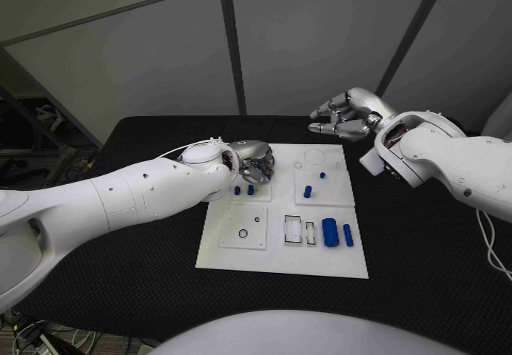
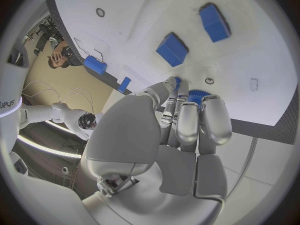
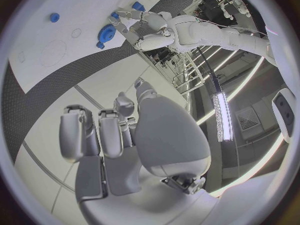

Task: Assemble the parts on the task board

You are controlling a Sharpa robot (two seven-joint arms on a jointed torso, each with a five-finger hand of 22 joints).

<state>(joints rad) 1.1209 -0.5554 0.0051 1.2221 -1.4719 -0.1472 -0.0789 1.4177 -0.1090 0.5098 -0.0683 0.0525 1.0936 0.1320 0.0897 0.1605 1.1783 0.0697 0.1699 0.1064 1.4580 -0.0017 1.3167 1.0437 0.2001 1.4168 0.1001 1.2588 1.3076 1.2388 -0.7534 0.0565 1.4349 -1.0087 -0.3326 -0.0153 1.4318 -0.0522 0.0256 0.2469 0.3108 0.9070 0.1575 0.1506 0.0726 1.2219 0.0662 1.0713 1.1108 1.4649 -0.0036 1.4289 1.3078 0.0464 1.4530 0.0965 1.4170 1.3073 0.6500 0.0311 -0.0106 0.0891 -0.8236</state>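
Note:
The white task board (image 1: 283, 260) lies in the middle of the black table. My left hand (image 1: 254, 160) hangs over the board's rear left part with its fingers curled down. Its fingertips (image 2: 187, 116) close round a small blue part beside a blue toothed gear (image 2: 199, 93). From the right wrist view the gear (image 3: 107, 33) sits right at the left hand (image 3: 139, 24), low over the board (image 3: 44, 45). My right hand (image 1: 342, 118) hovers behind the board's rear right corner, fingers loosely bent and apart, holding nothing.
Two small blue pegs (image 1: 243, 190) stand just in front of my left hand, and two more (image 1: 307, 191) stand on the right square plate. A thick blue cylinder (image 1: 331, 232) and a thinner one (image 1: 348, 235) lie at the front right. Black table surrounds the board.

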